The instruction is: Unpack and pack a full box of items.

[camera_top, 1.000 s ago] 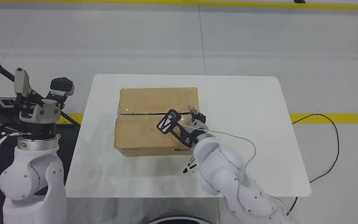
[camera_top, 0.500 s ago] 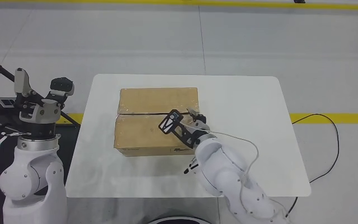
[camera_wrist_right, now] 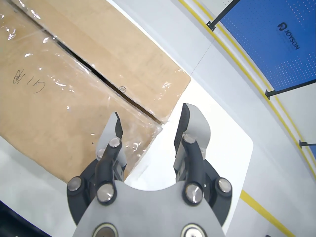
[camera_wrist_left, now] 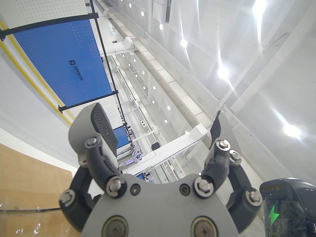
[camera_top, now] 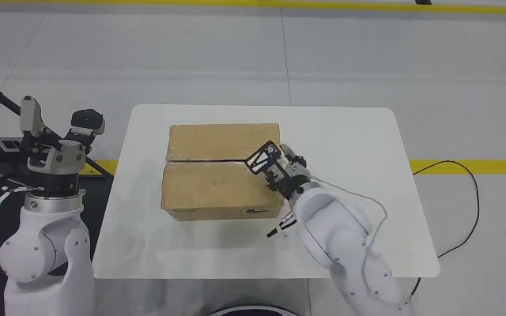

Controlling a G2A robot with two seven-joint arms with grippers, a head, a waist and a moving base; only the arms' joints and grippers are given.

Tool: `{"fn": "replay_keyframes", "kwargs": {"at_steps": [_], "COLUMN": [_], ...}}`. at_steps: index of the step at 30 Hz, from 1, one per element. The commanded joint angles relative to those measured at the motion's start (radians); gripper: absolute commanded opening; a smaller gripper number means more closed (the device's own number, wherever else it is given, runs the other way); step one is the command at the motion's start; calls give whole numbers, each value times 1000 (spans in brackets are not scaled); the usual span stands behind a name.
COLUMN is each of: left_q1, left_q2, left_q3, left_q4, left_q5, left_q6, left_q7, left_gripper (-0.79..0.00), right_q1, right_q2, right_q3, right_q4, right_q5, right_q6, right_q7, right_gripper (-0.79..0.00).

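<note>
A closed cardboard box sits on the white table, its two top flaps meeting at a seam under clear tape. My right gripper hangs open at the box's right end by the seam, and in the right wrist view my right gripper straddles the near flap's corner, with nothing held. My left gripper is raised off the table's left side; in the left wrist view my left gripper points up at the ceiling, open and empty.
A corner of the box shows in the left wrist view. Bare table surface lies right of the box and along the front edge. A black cable runs on the floor past the table's right side.
My right gripper has moved slightly right along the box top, near its right end. The left arm has stayed still.
</note>
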Motion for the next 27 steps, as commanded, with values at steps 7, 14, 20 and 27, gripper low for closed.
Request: {"fn": "replay_keyframes", "kwargs": {"at_steps": [7, 14, 20, 27], "left_q1": [0, 0, 0, 0], "left_q2": [0, 0, 0, 0], "left_q3": [0, 0, 0, 0], "left_q4": [0, 0, 0, 0], "left_q5": [0, 0, 0, 0], "left_q6": [0, 0, 0, 0], "left_q7": [0, 0, 0, 0], "left_gripper": [0, 0, 0, 0], "right_q1": [-43, -67, -67, -82], "right_q2": [12, 32, 32, 38], "right_q3": [246, 382, 382, 333], "right_q4": [-22, -28, -28, -42], "right_q5": [354, 700, 700, 611], "right_q6": [-34, -230, -230, -237], "right_q7": [-2, 51, 51, 56], "right_gripper": [-68, 0, 0, 0]}}
